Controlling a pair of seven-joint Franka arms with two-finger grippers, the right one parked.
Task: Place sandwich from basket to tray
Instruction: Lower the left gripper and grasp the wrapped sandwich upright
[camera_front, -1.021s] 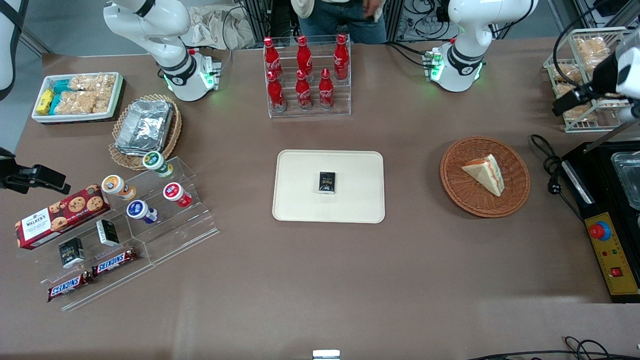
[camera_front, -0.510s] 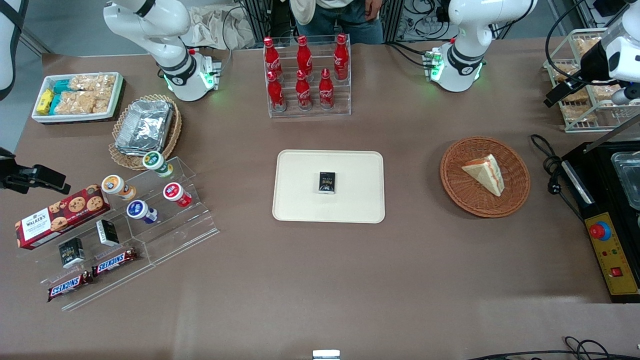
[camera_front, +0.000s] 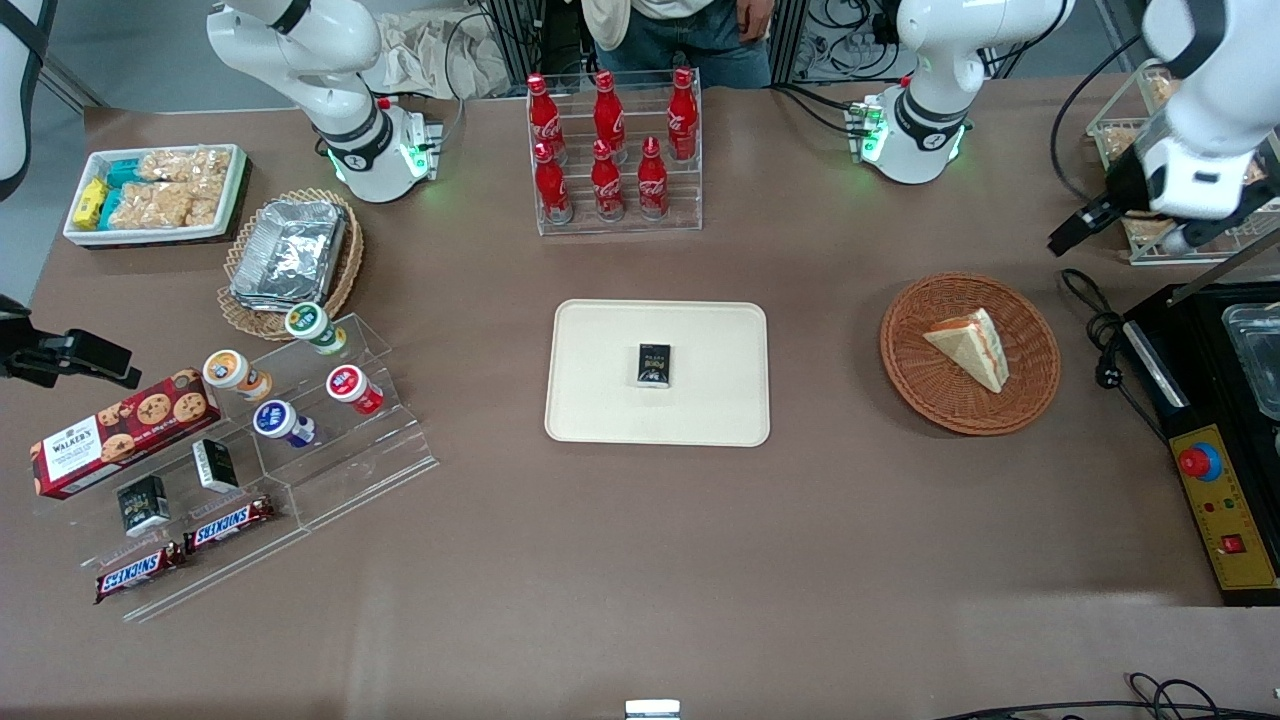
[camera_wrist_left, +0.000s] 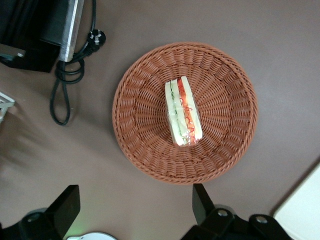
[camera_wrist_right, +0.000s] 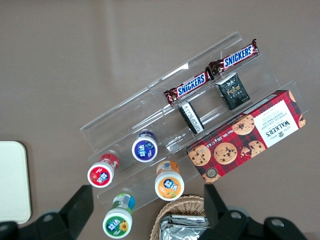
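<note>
Sandwich (camera_wrist_left: 182, 112) in basket (camera_wrist_left: 230, 150) (untouched), pincer (camera_wrist_left: 135, 207) spread wide above

Even overhead light falls soft on my table (camera_front: 640, 560), throwing only faint shadows beside the basket (camera_wrist_left: 150, 150) and tray (camera_front: 600, 420); my gripper (camera_wrist_left: 135, 210), fingers spread wide, shows dark and slightly blurred close to my wrist camera, while the foil trays (camera_front: 290, 250) give mild glare.

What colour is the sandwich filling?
Orange-red and green, clearest in the left wrist view on the sandwich, with the claw open above.
</note>
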